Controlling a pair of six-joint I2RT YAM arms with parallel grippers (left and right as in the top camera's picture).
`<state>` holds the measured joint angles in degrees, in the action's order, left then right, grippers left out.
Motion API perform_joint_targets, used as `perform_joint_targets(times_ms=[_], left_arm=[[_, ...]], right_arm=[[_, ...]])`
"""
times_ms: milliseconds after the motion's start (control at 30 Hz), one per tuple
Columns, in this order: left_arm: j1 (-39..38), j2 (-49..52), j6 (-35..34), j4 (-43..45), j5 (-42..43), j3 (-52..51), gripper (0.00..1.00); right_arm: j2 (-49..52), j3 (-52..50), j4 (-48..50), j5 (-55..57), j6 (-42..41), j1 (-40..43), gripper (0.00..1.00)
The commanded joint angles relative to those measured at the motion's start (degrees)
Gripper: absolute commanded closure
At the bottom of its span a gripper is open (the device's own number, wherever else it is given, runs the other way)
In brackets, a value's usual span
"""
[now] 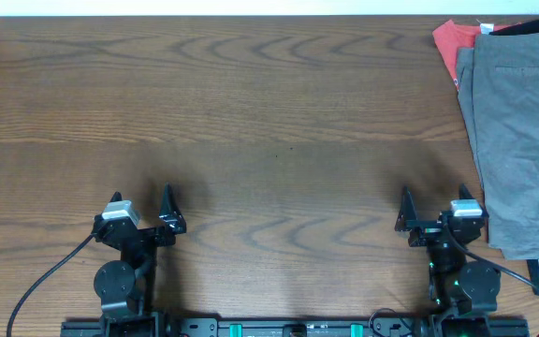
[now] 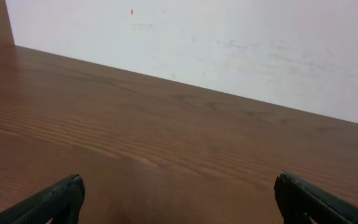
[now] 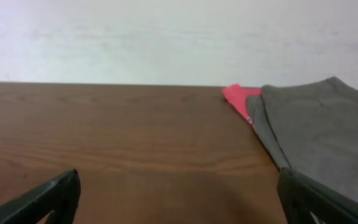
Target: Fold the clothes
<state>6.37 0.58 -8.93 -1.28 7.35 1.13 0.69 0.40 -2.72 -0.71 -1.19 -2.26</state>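
Desk (image 1: 269, 112): brown wood grain, with a pale wall (image 2: 229, 37) behind its far edge
Left gripper (image 1: 143, 204): near the desk's near edge, towards the left corner, raised over bare wood; fingers (image 2: 58, 200) spread wide apart with nothing between them
Right gripper (image 1: 435, 204): near the near edge, towards the right corner, just left of the clothes and not touching them; fingers (image 3: 51, 199) also wide apart and holding nothing
Grey-taupe shorts (image 1: 522, 140): flat along the right edge, running from the far right corner down towards the near edge and lying on top of the other garments; in the right wrist view they fill the right side (image 3: 316, 143)
Red T-shirt (image 1: 449, 42): under the shorts at the far right corner, one corner poking out to the left (image 3: 238, 99)
Black garment (image 1: 522, 28): a dark strip showing above the shorts at the far edge
Cables (image 1: 45, 281): running from each gripper towards the near edge
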Motion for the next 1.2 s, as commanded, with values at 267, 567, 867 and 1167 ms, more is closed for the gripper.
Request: perform_joint_targets(times_ms=[267,567,867,1167], left_arm=[[0.3,-0.3,0.8,-2.1,1.1,-0.9,0.02],[0.3,-0.3,0.8,-2.1,1.1,-0.9,0.02],[0.3,-0.3,0.8,-2.1,1.2,-0.9,0.02],[0.3,-0.3,0.8,-2.1,1.2,-0.9,0.02]], right_arm=[[-0.2,-0.1,0.5,-51.3,-39.2,0.4,0.01],[-0.2,0.0,23.7,-48.3,-57.2,0.5,0.01],[6.1,12.8,23.6,-36.9,-44.3,0.5,0.01],[38.0,48.8,-13.6,-15.8,-10.1,0.5,0.01]])
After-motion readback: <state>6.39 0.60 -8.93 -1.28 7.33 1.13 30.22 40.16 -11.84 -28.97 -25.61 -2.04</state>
